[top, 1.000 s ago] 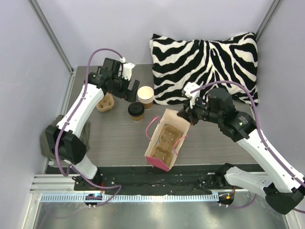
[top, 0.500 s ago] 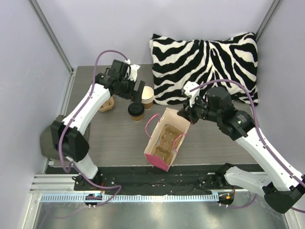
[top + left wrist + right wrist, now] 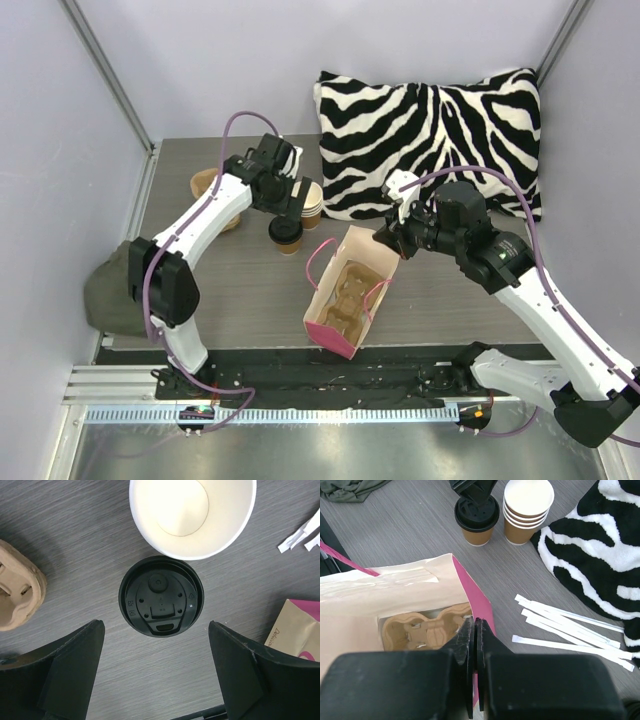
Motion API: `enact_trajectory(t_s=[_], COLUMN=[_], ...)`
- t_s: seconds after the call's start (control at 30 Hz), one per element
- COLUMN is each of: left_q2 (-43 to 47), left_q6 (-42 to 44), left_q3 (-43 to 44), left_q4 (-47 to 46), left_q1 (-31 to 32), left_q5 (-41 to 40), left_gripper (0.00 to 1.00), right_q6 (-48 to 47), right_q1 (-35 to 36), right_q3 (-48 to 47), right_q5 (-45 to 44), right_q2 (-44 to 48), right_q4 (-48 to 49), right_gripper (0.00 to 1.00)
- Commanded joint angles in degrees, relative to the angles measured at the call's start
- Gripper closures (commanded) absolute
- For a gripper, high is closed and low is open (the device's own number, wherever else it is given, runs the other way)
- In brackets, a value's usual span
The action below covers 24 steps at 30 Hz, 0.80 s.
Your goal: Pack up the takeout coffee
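Holds left gripper (image 3: 156,629) wide open over lidded cup (image 3: 161,596) on worktop (image 3: 75,540), beside cup stack (image 3: 192,515). Pinches paper bag (image 3: 370,600) rim in closed right gripper (image 3: 475,630).

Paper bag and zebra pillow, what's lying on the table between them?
White wrapped straws lie loose between the bag and the pillow, seen in the right wrist view.

Bright, even, diffuse light from above. Soft, faint shadow around lidded cup (image 3: 161,596) on table (image 3: 250,290). Cream cup (image 3: 192,515) interior very bright. Streaky glare on metal sheet (image 3: 330,450). Right gripper (image 3: 475,621) near lens, slightly soft; paper bag (image 3: 395,595) sharp.
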<state>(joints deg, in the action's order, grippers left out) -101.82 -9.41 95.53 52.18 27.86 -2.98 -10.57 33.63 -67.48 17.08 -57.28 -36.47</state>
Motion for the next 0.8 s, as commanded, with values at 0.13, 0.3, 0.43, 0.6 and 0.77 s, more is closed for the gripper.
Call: enact_trajectory(t_s=[0.13, 0.3, 0.43, 0.6, 0.77], left_q2=[-1.89, -3.12, -3.47, -4.00, -5.14], left_q6=[-3.33, -3.95, -4.48, -4.83, -4.92], left_q3=[0.27, 0.71, -0.07, -0.69, -0.78], left_q4=[0.20, 0.29, 0.03, -0.33, -0.24], left_q1=[0.44, 0.44, 0.53, 0.88, 1.06], left_q5=[-0.27, -0.27, 0.08, 0.08, 0.08], left_gripper=[0.11, 0.14, 0.16, 0.18, 0.22], right_q6=[-0.07, -0.07, -0.15, 0.11, 0.20], right_q1=[-0.23, -0.32, -0.32, -0.32, -0.40], right_q3=[-1.07, -0.98, -0.90, -0.55, -0.54], right_q5=[-0.12, 0.06, 0.32, 0.67, 0.85], right_q2=[-0.29, -0.47, -0.56, -0.47, -0.29], right_q4=[1.93, 1.84, 2.02, 2.02, 2.28], right_gripper=[0.99, 0.99, 0.99, 0.99, 0.99])
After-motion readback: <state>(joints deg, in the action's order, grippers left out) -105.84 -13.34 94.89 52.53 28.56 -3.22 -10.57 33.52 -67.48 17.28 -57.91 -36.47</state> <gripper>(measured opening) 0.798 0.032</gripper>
